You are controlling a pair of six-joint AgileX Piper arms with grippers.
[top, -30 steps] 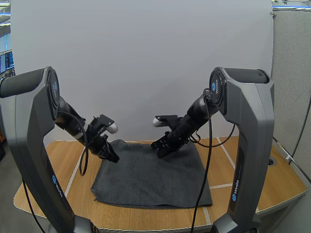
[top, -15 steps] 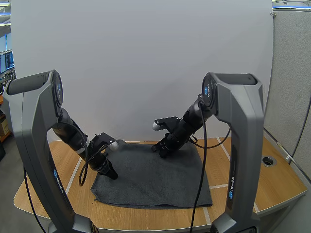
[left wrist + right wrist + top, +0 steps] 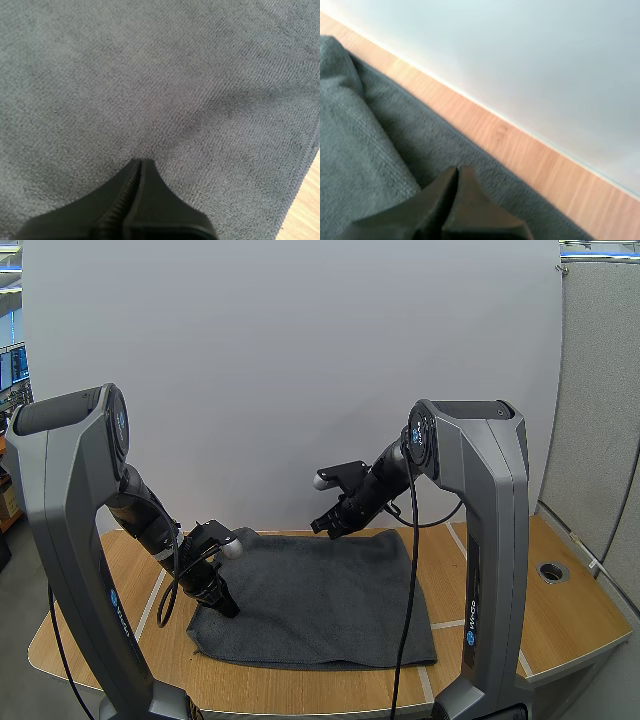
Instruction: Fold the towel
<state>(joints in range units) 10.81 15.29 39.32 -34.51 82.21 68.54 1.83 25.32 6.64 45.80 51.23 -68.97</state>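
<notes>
So, the grey towel [image 3: 320,590] lies spread out in the middle of the wooden tabletop [image 3: 500,610]. Its far side runs close along the tabletop's far edge. The left claw [image 3: 225,606] is down low at the towel's left side, toward the tabletop's left edge. Its two fingers [image 3: 120,210] are pressed together into one dark point, with nothing between them. The tip seems to touch the cloth, where a soft dent shows, but that is hard to tell. The right claw [image 3: 322,529] hangs in the air over the towel's far side. Its fingers are pressed together too and hold nothing. Under it the towel has a small bump beside a strip of bare wood.
</notes>
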